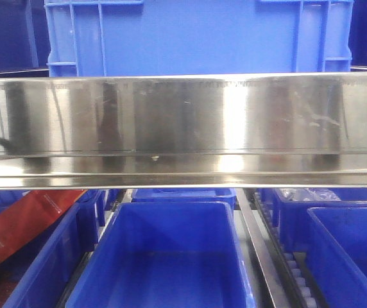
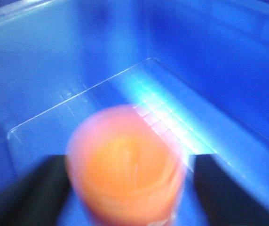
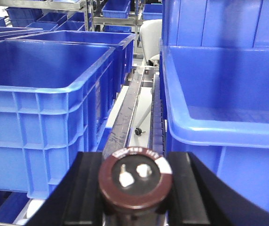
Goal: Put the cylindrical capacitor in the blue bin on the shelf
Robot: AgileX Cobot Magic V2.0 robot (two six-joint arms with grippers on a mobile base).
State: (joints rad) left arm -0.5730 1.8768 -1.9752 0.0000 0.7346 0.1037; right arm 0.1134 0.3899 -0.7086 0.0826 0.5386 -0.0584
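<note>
Grasp done: right fingers (image 3: 80,193) clamp the cylindrical capacitor (image 3: 135,176) just short of the blue bin (image 3: 209,128), drop pending; left fingers (image 2: 28,190) pinch a blurred orange cylinder (image 2: 125,165).

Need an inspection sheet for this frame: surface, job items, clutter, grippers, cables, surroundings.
Surface: shelf, brushed steel front edge, reflective; blue crate on top.
Job's things: capacitor held in right gripper, terminals facing camera; centre bin below shelf looks empty.
Clutter: red pack lower left; blurred orange cylinder in left gripper.
Grippers: right shut on capacitor; left shut on orange cylinder, inside a blue bin.
Cables: nothing seen.
Surroundings: more racks with bins; a caster.
</note>
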